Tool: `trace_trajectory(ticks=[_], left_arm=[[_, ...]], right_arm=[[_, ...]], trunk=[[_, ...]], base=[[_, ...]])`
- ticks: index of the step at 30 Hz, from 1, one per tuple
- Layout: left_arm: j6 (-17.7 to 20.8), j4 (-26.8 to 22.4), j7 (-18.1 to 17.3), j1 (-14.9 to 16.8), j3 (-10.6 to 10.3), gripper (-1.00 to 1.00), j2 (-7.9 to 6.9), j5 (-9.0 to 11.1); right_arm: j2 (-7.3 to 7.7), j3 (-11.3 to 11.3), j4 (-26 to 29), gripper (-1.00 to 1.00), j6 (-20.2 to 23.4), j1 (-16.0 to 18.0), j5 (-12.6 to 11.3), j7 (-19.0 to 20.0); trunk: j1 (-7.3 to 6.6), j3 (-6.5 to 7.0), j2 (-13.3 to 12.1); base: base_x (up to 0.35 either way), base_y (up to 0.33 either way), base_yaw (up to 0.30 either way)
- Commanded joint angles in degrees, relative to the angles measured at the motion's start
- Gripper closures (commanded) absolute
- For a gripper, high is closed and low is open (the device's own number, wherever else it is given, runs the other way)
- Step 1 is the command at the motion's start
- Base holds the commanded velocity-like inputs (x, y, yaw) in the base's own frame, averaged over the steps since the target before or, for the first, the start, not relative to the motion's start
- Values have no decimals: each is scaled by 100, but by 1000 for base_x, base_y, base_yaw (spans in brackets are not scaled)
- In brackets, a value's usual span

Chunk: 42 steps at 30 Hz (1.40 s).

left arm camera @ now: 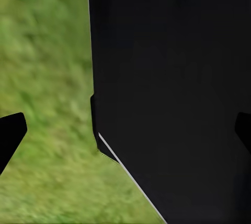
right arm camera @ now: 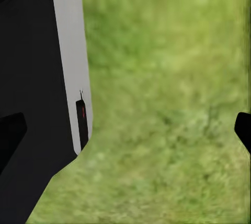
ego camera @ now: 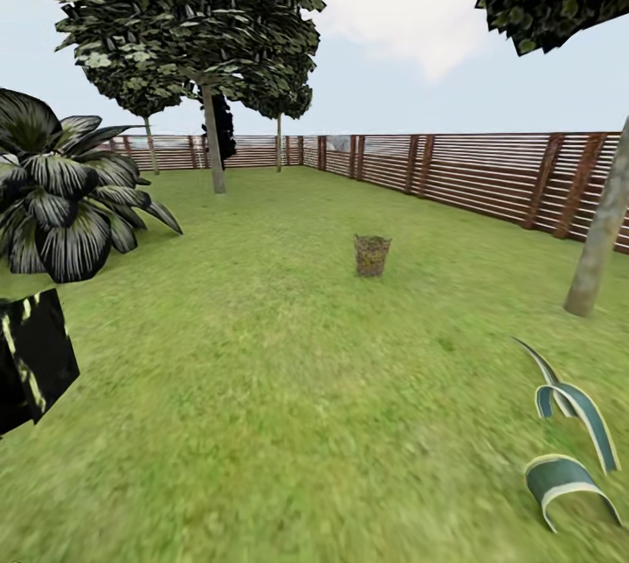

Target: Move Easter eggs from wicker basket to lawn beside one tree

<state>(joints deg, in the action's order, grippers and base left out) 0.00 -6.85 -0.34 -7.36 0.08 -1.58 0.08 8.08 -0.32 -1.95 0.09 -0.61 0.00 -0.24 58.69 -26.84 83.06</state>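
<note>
We see the wicker basket (ego camera: 372, 254) standing upright out on the open lawn (ego camera: 262, 388), well apart from every trunk and well short of the slatted wooden fence (ego camera: 472, 170) that runs along the lawn's far and right edges. Its contents are too small and blurred for us to make out any eggs. Several trees rise toward the far fence, another trunk (ego camera: 599, 239) leans up by the right-hand fence, and a striped agave (ego camera: 61, 196) spreads at the left edge.

In each wrist view we find the left gripper (left arm camera: 125, 130) and right gripper (right arm camera: 125, 130) with fingertips (left arm camera: 10, 135) (right arm camera: 10, 135) spread wide apart, holding nothing, above grass beside the robot's dark body (left arm camera: 172, 88).
</note>
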Motion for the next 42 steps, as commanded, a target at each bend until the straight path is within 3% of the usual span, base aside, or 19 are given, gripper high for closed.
trace_trajectory(ticks=[1, 9, 25, 42], left_arm=[[0, -10, -5, -3, 1, -100, 0, 1], [0, -10, -6, -3, 1, -100, 0, 1], [8, -10, -2, -3, 1, -100, 0, 1], [8, -10, -2, -3, 1, -100, 0, 1]], right_arm=[[0, -3, 2, -100, 0, -1, 0, -2], [0, -1, 2, -100, 6, -1, 4, -1], [9, 3, 2, -100, 8, -1, 7, 6], [10, 16, 2, -100, 8, -1, 16, 6]], trunk=[[4, -3, 2], [4, -3, 2], [4, -3, 2], [4, -3, 2]], base=[[344, 0, 284], [344, 0, 273], [344, 0, 8], [344, 0, 154]])
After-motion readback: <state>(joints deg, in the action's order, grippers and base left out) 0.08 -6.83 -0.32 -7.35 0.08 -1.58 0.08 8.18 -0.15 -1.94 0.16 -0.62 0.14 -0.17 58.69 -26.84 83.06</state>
